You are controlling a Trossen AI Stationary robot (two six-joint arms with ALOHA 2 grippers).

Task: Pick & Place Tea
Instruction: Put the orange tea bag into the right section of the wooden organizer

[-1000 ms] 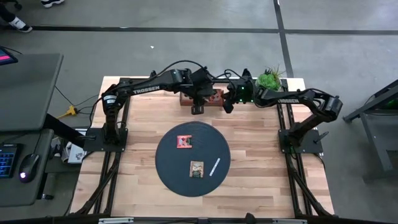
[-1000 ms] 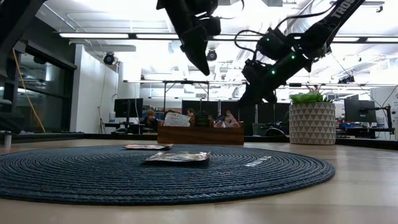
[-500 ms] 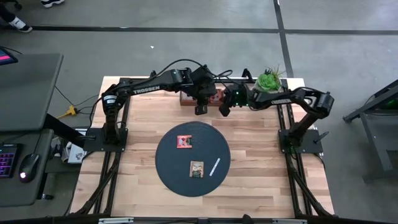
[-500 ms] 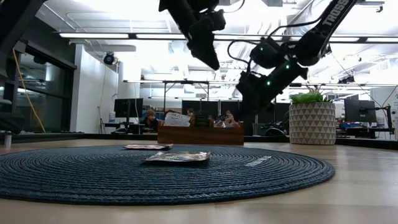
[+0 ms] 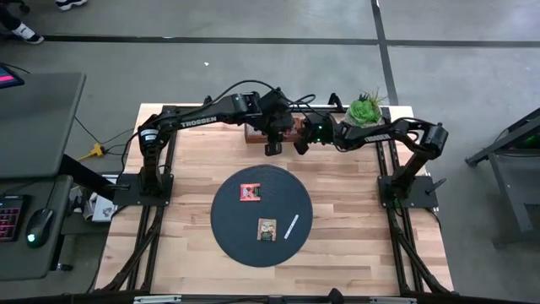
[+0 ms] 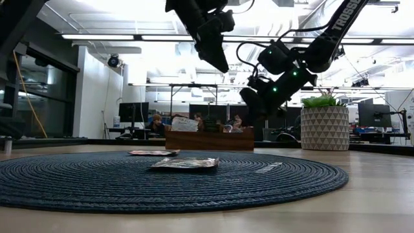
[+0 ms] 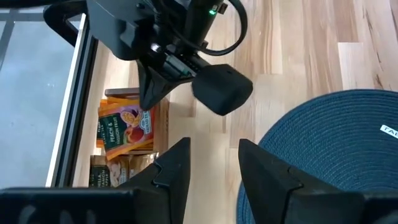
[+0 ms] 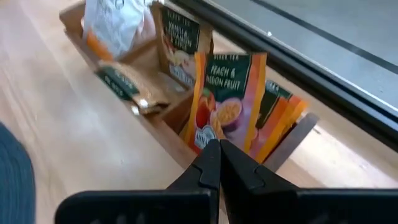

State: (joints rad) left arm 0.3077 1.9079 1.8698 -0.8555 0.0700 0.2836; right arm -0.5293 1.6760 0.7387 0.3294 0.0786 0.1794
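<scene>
A wooden box (image 5: 272,133) at the table's far edge holds several upright tea sachets (image 8: 227,106); it also shows in the low view (image 6: 208,139). A red sachet (image 5: 249,192) and a brown-green sachet (image 5: 267,229) lie flat on the dark round mat (image 5: 261,245). My right gripper (image 8: 219,152) is shut, its tips at the lower part of the orange peach sachet (image 7: 124,127) at the box's right end. My left gripper (image 7: 214,162) is open and empty, above the table just in front of the box (image 5: 271,147). My right gripper has its shut fingertips (image 8: 217,146) right at the peach sachet's lower face, slanting down from the table's right side. I cannot tell whether they touch it. The sachet stands upright in the box.
A thin white strip (image 5: 291,226) lies on the mat's right part. A potted plant (image 5: 365,108) stands at the far edge, right of the box. The two grippers hang close together over the box's front (image 6: 220,65). Bare wood lies around the mat.
My right gripper has gone slightly toward the table's left edge and down, at the right end of the box, staying shut. The sachets on the mat have not moved.
</scene>
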